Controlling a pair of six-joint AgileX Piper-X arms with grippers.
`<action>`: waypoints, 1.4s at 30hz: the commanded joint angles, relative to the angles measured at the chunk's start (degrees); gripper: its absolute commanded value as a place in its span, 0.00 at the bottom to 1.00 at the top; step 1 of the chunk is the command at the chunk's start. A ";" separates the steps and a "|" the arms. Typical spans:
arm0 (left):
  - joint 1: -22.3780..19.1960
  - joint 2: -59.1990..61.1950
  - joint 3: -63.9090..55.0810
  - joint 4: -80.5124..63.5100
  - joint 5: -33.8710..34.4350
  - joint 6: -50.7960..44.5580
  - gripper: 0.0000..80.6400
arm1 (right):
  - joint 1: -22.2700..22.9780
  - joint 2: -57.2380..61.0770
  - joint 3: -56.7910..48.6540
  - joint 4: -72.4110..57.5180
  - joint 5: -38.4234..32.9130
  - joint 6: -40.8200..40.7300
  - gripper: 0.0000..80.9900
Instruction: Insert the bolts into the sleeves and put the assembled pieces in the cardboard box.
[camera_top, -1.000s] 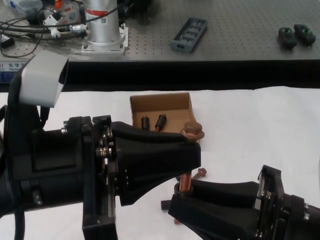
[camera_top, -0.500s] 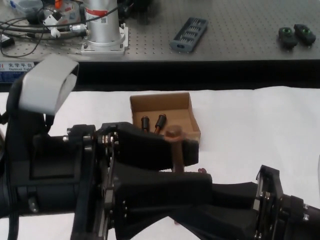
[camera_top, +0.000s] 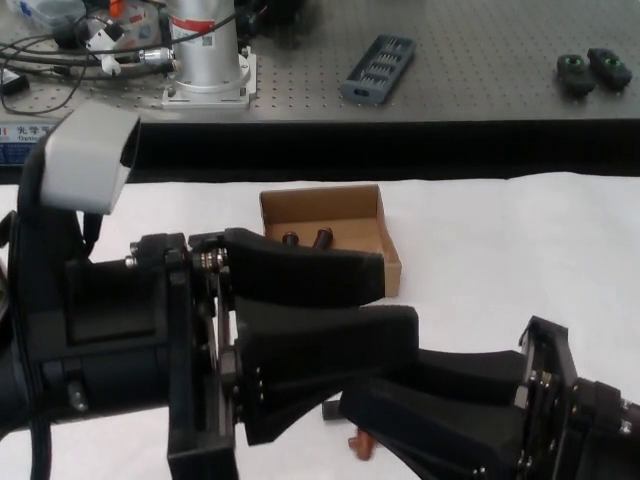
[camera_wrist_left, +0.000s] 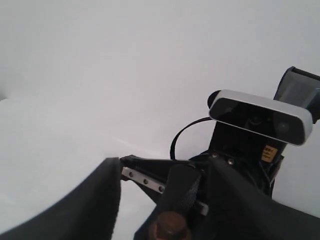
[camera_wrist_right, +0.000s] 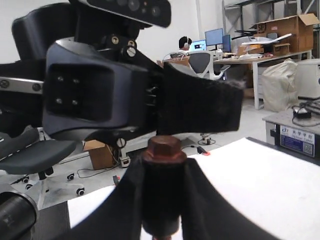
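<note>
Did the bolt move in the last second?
Yes. The bolt, its head first at the near right corner of the cardboard box, slid left and sank behind the left claw; it now sits in the sleeve held by the right claw.

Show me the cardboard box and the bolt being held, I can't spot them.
cardboard box (camera_top: 320, 207): high view, on its far inner wall.
bolt (camera_wrist_right: 165, 148): right wrist view, on its hexagonal head.
</note>
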 joint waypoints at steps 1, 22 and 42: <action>-0.27 -0.14 -0.63 -3.16 -0.08 0.33 0.37 | 0.04 0.06 -0.59 -1.40 1.05 -2.11 0.04; 8.22 -0.26 -0.63 8.53 -12.83 0.33 0.27 | -17.55 0.50 -19.26 35.72 11.17 -2.12 0.04; 17.78 -0.15 -0.63 26.60 -12.94 9.80 0.01 | -36.48 42.07 -60.15 55.74 -12.70 11.70 0.04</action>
